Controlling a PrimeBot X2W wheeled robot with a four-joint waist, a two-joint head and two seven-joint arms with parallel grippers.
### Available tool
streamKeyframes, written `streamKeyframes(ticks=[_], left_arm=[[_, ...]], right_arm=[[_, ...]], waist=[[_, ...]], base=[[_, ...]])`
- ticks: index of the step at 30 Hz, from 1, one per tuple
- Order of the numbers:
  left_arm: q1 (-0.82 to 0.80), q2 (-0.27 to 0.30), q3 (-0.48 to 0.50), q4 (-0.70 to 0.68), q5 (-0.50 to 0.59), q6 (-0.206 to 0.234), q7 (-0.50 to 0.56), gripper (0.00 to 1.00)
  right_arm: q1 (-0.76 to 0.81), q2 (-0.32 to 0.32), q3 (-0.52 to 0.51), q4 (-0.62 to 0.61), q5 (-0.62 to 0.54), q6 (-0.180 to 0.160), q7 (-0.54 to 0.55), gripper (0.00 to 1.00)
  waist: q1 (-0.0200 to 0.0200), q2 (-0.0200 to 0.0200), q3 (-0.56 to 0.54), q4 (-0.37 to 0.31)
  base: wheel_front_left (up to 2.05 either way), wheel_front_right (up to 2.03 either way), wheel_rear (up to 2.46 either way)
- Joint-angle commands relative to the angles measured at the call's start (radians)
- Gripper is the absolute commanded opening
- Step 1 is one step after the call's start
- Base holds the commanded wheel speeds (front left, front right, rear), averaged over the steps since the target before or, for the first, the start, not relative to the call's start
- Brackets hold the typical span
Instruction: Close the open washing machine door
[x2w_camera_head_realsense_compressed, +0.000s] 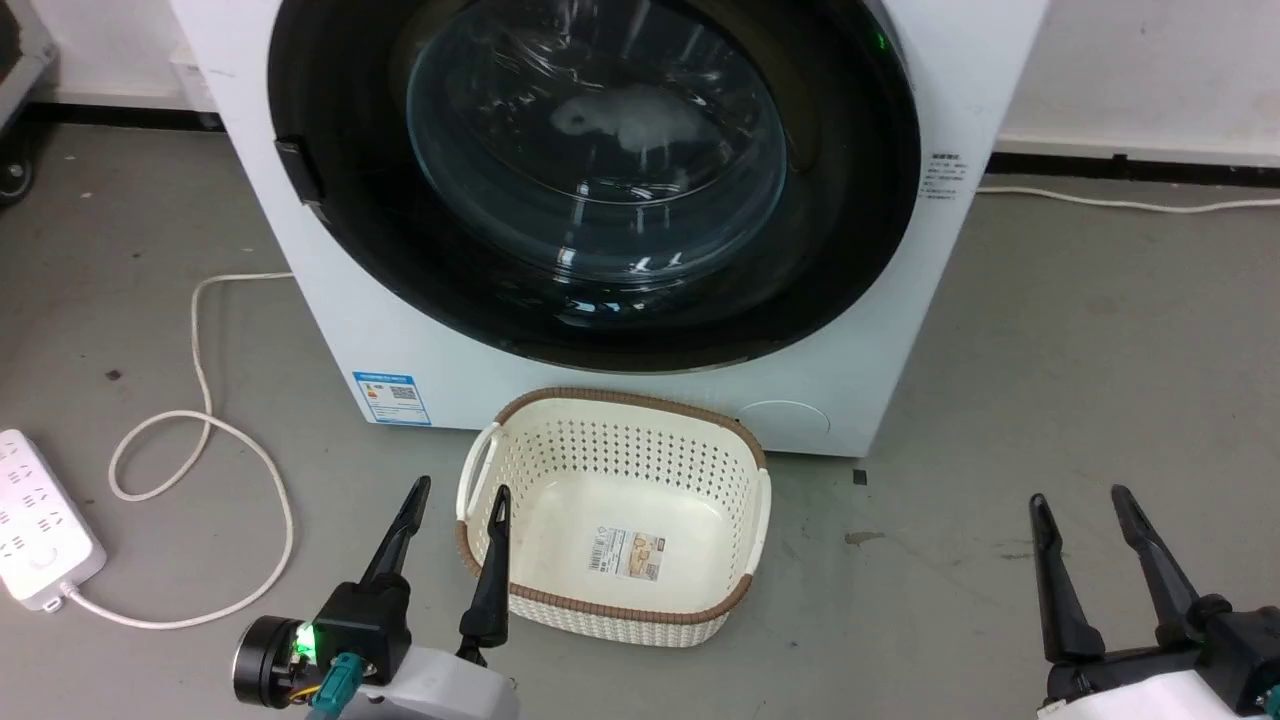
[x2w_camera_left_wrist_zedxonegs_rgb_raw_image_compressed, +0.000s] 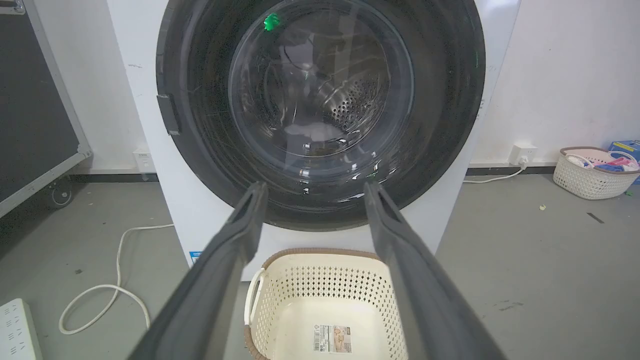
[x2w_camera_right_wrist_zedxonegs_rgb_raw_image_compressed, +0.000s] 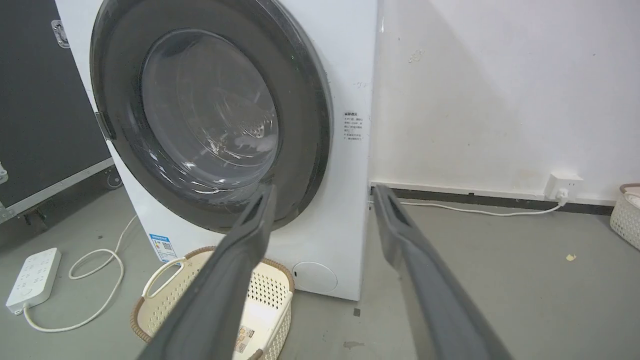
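Black gloss: the washing machine door (x2w_camera_head_realsense_compressed: 595, 180) is a wide, shiny round ring around a bulging bowl of clear glass; it is laid flat against the front of the washing machine (x2w_camera_head_realsense_compressed: 390, 340), at 12 o'clock in the head view; a small dark latch tab (x2w_camera_head_realsense_compressed: 298, 170) is set on its rim at 9 o'clock.
White panels: the body is boxy and smooth; a blue label sticker (x2w_camera_head_realsense_compressed: 392, 398) is fixed low at 7 o'clock of the door, a round cap (x2w_camera_head_realsense_compressed: 785, 418) low at 5 o'clock.
Steel: the drum (x2w_camera_left_wrist_zedxonegs_rgb_raw_image_compressed: 355, 105) is perforated and is made out through the glass.
Cream plastic: the basket (x2w_camera_head_realsense_compressed: 610, 455) is perforated, with a brown woven-look rim and a paper label inside; it is stood on the grey floor (x2w_camera_head_realsense_compressed: 1050, 330) just before the washer's base, between the grippers and the door.
Pincer, left: the left gripper (x2w_camera_head_realsense_compressed: 460, 490) is seen at 7 o'clock; its long dark fingers are held apart, with nothing gripped; its tips are lined up with the basket's left edge.
Pincer, right: the right gripper (x2w_camera_head_realsense_compressed: 1080, 497) is seen at 4 o'clock; its fingers are spread, with nothing gripped; it is well apart from the basket.
Floor clutter: a white power strip (x2w_camera_head_realsense_compressed: 40, 530) and its looped cable (x2w_camera_head_realsense_compressed: 200, 420) are laid at 8 o'clock; a second basket (x2w_camera_left_wrist_zedxonegs_rgb_raw_image_compressed: 590, 177) of coloured things is set by the wall (x2w_camera_left_wrist_zedxonegs_rgb_raw_image_compressed: 550, 75), at 3 o'clock in the left wrist view.
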Motion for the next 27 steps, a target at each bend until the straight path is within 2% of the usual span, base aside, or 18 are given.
streamKeyframes(ticks=[1, 5, 6, 27], left_arm=[[0.002, 0.001, 0.003, -0.002, 0.007, -0.003, -0.004, 1.0], [0.0, -0.003, 0.008, -0.004, -0.008, -0.009, -0.004, 1.0], [0.0, -0.003, 0.004, -0.002, -0.01, -0.008, 0.0, 0.0], [0.006, -0.005, 0.023, -0.02, 0.005, -0.004, 0.042, 0.0]], right_arm=[[0.016, 0.005, -0.001, 0.001, 0.006, -0.001, -0.004, 1.0], [0.017, 0.005, 0.0, 0.007, 0.012, -0.001, -0.004, 1.0], [0.003, 0.0, 0.0, 0.006, 0.009, 0.0, 0.0, 0.0], [-0.007, 0.001, 0.015, 0.004, -0.006, 0.0, 0.041, 0.0]], waist=[[0.0, 0.0, 0.003, -0.003], [0.0, 0.0, 0.007, -0.007], [0.0, 0.0, 0.007, -0.007], [0.0, 0.0, -0.001, 0.001]], base=[[0.0, 0.0, 0.0], [0.0, 0.0, 0.0], [0.0, 0.0, 0.0], [0.0, 0.0, 0.0]])
